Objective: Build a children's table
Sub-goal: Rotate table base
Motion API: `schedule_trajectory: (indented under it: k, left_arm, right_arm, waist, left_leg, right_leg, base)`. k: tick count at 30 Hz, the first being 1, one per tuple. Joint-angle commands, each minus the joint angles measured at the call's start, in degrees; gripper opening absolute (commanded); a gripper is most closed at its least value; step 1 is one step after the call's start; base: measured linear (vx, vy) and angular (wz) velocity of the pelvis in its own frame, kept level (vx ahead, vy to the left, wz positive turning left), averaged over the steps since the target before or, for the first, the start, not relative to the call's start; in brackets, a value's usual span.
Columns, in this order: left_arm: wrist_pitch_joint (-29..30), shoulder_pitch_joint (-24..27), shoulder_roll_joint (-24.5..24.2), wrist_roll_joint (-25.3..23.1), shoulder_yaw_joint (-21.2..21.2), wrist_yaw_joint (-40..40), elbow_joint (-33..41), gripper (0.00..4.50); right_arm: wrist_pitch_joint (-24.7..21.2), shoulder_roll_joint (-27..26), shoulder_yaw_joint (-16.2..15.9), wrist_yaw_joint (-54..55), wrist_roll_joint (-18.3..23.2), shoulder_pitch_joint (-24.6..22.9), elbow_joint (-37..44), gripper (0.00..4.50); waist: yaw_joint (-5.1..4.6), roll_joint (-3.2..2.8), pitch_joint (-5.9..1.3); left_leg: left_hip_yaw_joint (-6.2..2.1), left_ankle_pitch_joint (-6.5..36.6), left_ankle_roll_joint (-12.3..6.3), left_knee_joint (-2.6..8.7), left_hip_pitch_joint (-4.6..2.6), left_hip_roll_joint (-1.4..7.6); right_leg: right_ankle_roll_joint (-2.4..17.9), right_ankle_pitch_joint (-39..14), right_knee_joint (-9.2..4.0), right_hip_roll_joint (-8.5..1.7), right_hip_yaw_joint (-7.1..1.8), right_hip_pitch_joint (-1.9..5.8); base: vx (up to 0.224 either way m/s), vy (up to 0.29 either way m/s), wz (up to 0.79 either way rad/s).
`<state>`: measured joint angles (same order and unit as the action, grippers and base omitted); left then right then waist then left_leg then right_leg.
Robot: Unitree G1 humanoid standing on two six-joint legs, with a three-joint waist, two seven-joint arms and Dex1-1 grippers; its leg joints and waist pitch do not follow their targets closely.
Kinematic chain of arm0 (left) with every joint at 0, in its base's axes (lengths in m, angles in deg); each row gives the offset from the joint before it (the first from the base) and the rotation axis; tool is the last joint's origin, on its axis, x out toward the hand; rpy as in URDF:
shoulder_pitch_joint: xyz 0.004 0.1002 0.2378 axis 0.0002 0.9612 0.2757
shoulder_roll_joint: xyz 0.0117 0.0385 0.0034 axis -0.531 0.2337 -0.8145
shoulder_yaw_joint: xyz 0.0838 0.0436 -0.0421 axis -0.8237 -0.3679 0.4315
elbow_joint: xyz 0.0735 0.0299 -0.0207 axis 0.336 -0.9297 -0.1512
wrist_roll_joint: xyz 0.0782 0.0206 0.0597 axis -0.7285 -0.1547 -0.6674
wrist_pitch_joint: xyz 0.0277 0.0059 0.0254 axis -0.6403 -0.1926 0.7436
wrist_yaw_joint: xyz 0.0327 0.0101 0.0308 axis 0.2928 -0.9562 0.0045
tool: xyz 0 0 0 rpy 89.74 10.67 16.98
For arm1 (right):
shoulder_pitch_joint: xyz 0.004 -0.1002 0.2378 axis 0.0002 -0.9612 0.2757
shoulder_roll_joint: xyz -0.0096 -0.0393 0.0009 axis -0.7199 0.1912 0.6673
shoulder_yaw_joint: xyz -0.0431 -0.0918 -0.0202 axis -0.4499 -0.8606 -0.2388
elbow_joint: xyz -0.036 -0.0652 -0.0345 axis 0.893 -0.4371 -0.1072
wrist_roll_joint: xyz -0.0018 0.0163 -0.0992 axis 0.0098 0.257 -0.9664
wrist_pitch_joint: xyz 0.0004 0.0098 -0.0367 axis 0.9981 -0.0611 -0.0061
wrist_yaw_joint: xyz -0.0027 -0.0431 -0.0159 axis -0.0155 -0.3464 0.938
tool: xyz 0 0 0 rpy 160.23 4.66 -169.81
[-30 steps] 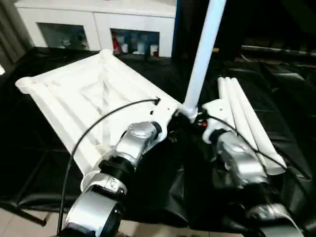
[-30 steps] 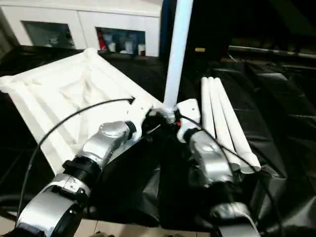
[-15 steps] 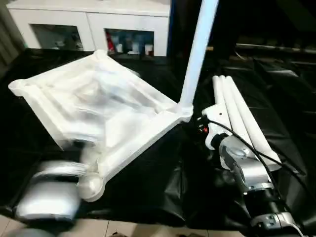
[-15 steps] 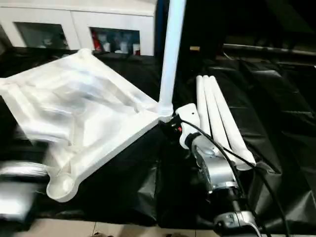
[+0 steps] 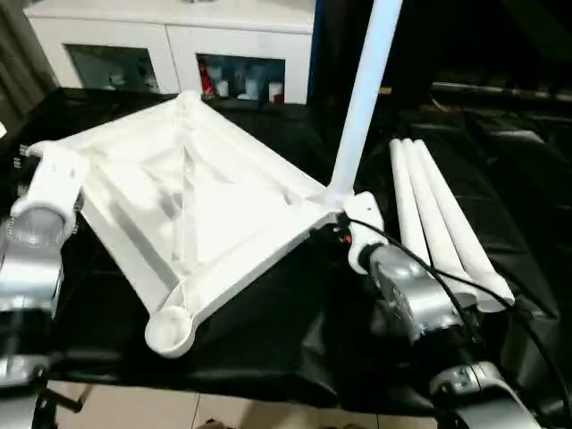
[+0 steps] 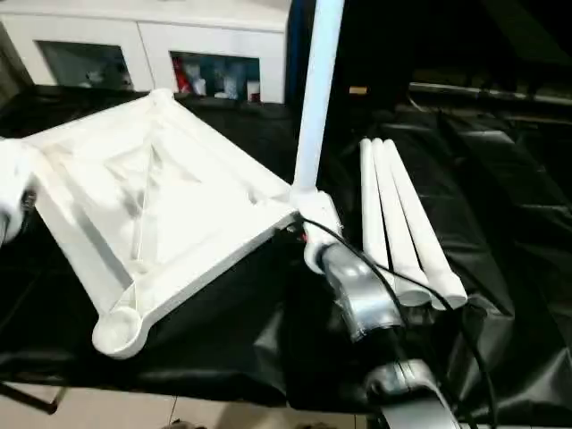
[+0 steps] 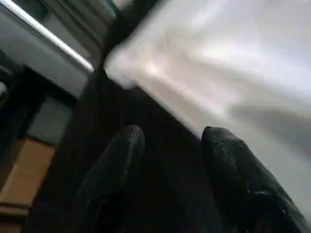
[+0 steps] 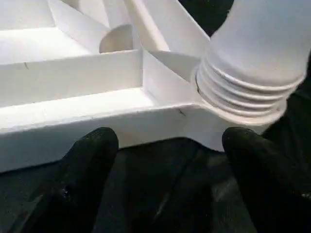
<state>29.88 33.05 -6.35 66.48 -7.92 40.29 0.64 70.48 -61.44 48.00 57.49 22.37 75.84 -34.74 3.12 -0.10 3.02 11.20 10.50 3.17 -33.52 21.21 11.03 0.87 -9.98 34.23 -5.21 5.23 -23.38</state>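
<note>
With both grippers' jaws released, the upright leg (image 5: 362, 107), threads still exposed above the table top's (image 5: 192, 201) corner socket (image 8: 228, 121), could topple out.

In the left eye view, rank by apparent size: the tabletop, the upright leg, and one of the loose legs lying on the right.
1. Tabletop, clearly largest.
2. Upright leg and a loose leg: these look about alike; the upright one runs out of the picture at the top, so I won't rank them.

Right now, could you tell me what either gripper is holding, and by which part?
Nothing is held: the right gripper stands open before the tabletop corner with its leg; the left gripper is open too.
</note>
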Motion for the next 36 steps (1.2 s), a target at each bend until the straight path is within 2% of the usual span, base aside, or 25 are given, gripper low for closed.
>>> schedule_trajectory:
  k: [1,3,7,11,12,15,17,18,22,26,28,29,31,32,33,34,35,36]
  left_arm:
    - [2.13,0.62,-0.70,-0.46,-1.41,-1.86,1.98,2.27]
    - [3.67,2.13,-1.35,-0.55,-1.55,-1.24,3.32,2.27]
    - [4.28,2.80,-1.74,-0.69,-2.12,-2.29,3.87,2.27]
    - [9.86,4.76,-0.95,1.59,-5.45,-9.24,7.55,2.27]
    - [11.83,6.24,-0.86,2.58,-8.14,-12.89,9.66,2.27]
    - [14.09,7.36,1.26,5.62,-9.40,-15.11,12.68,2.27]
    - [14.77,7.19,2.12,6.78,-10.20,-16.25,13.63,2.27]
    - [15.31,7.17,2.87,7.94,-10.91,-17.46,14.72,2.27]
    - [16.07,6.78,5.07,8.88,-11.83,-18.93,16.66,2.27]
    - [16.15,5.86,7.20,8.67,-13.26,-18.14,16.99,2.27]
    - [14.69,4.73,9.68,8.11,-13.86,-15.78,15.60,2.27]
    - [13.93,4.31,10.54,7.83,-14.16,-14.93,14.95,2.27]
    - [11.79,3.39,12.18,7.16,-14.54,-12.96,13.45,2.27]
    - [11.79,3.39,12.18,7.16,-14.54,-12.96,13.45,2.27]
    - [10.65,2.96,12.96,6.79,-14.59,-11.95,12.73,2.27]
    - [9.01,2.20,14.60,6.79,-14.61,-10.79,11.81,2.27]
    - [8.63,1.66,16.11,6.93,-14.91,-10.35,11.27,2.27]
    - [8.63,1.66,16.11,6.93,-14.91,-10.35,11.27,2.27]
  right_arm:
    - [1.33,-0.23,0.02,0.44,-0.23,1.45,-1.63,3.86]
    - [3.30,-0.37,0.42,1.04,-0.40,3.60,-5.53,3.86]
    - [4.83,-0.43,1.10,1.40,-0.46,5.17,-8.60,3.86]
    - [6.03,-0.58,1.47,1.35,0.04,5.99,-10.65,3.86]
    - [6.42,-0.79,1.86,1.21,0.53,6.07,-11.02,3.86]
    - [7.83,-1.28,2.64,0.70,1.79,6.73,-12.61,3.86]
    - [8.23,-1.51,2.75,0.40,2.17,6.75,-12.59,3.86]
    - [8.30,-1.70,2.78,0.17,2.43,6.63,-12.08,3.86]
    - [7.75,-1.65,2.82,-0.07,2.61,6.20,-9.81,3.86]
    - [3.09,-0.35,2.89,0.81,2.04,5.52,-4.64,3.86]
    - [-2.79,1.65,3.35,1.26,1.78,4.70,0.92,3.86]
    - [-5.18,2.39,3.73,0.93,2.18,4.41,3.01,3.86]
    - [-8.99,3.85,4.67,0.66,2.67,4.02,6.40,3.86]
    - [-8.99,3.85,4.67,0.66,2.67,4.02,6.40,3.86]
    - [-10.38,4.55,5.05,0.87,2.70,3.88,7.76,3.86]
    - [-12.26,5.87,5.87,1.64,2.37,3.98,9.32,3.86]
    - [-14.75,7.22,6.96,2.67,2.11,4.27,10.89,3.86]
    - [-14.75,7.22,6.96,2.67,2.11,4.27,10.89,3.86]
  waist:
    - [-0.04,-1.20,-3.78]
    - [-0.14,-1.11,-3.83]
    - [-0.05,-1.17,-3.64]
    - [0.02,-1.18,-3.60]
    - [0.00,-1.18,-3.61]
    - [-0.05,-1.74,-3.73]
    - [-0.04,-1.50,-3.58]
    - [0.02,-1.71,-3.62]
    - [0.09,-1.68,-3.55]
    - [0.04,-1.49,-3.57]
    - [0.05,-1.56,-3.53]
    - [0.27,-1.50,-3.62]
    - [0.31,-1.39,-3.64]
    - [0.21,-1.88,-3.58]
    - [0.12,-1.48,-3.66]
    - [0.11,-1.40,-3.70]
    - [-0.08,-2.11,-3.65]
    - [0.05,-1.65,-3.76]
  left_leg:
    - [-1.29,12.54,1.49,4.14,-1.09,2.12]
    - [-1.21,12.07,1.18,4.07,-0.97,2.12]
    - [-1.24,14.00,1.16,4.11,-1.08,2.06]
    - [-1.27,14.36,1.57,4.18,-1.13,2.22]
    - [-1.22,14.45,1.61,4.16,-1.16,2.20]
    - [-1.23,14.37,1.69,4.08,-1.23,2.17]
    - [-1.13,15.88,1.52,4.11,-1.31,2.04]
    - [-1.13,15.96,1.52,4.05,-1.35,2.02]
    - [-1.19,15.52,1.36,4.09,-1.30,2.11]
    - [-1.17,14.40,0.92,4.03,-1.15,1.94]
    - [-1.18,13.79,0.90,4.03,-1.24,1.93]
    - [-1.07,13.88,0.98,3.91,-1.58,1.99]
    - [-1.13,13.46,0.99,3.96,-1.20,1.87]
    - [-1.20,13.46,1.07,3.95,-1.12,1.79]
    - [-1.16,13.88,1.10,3.91,-1.18,1.84]
    - [-1.20,13.65,1.08,3.88,-1.04,1.74]
    - [-1.15,14.05,1.20,3.79,-1.16,1.61]
    - [-1.06,14.14,1.24,3.63,-1.50,1.67]
  right_leg:
    - [12.29,-7.36,-3.04,-3.11,-3.16,2.50]
    - [13.20,-6.20,-2.90,-3.15,-3.15,2.63]
    - [12.85,-9.00,-3.26,-3.19,-3.16,2.60]
    - [12.89,-10.07,-3.23,-3.30,-3.24,2.49]
    - [12.92,-10.03,-3.20,-3.31,-3.27,2.46]
    - [13.68,-7.91,-3.05,-3.16,-3.23,2.58]
    - [13.61,-9.48,-3.34,-3.02,-3.18,2.49]
    - [13.53,-9.66,-3.31,-3.08,-3.21,2.50]
    - [13.18,-10.03,-3.40,-3.01,-3.21,2.53]
    - [12.16,-10.17,-3.41,-2.90,-3.20,2.76]
    - [11.57,-10.41,-3.51,-2.71,-3.20,2.80]
    - [11.43,-10.19,-3.59,-2.71,-3.25,2.50]
    - [11.05,-10.22,-3.52,-2.71,-3.25,2.85]
    - [10.79,-10.33,-3.54,-2.61,-3.23,2.87]
    - [10.49,-10.67,-3.70,-2.71,-3.20,2.84]
    - [10.29,-10.96,-3.72,-2.71,-3.19,2.93]
    - [10.02,-11.48,-4.05,-2.53,-3.12,2.82]
    - [10.06,-11.46,-4.08,-2.48,-3.16,2.72]
  base:
    - [0.000,0.000,0.00]
    - [0.000,0.000,0.00]
    - [0.000,0.000,0.00]
    - [0.000,0.000,0.00]
    - [0.000,0.000,0.00]
    - [0.000,0.000,0.00]
    - [0.000,0.000,0.00]
    - [0.000,0.000,0.00]
    - [0.000,0.000,0.00]
    - [0.000,0.000,0.00]
    - [0.000,0.000,0.00]
    - [0.000,0.000,0.00]
    - [0.000,0.000,0.00]
    - [0.000,0.000,0.00]
    - [0.000,0.000,0.00]
    - [0.000,0.000,0.00]
    - [0.000,0.000,0.00]
    - [0.000,0.000,0.00]
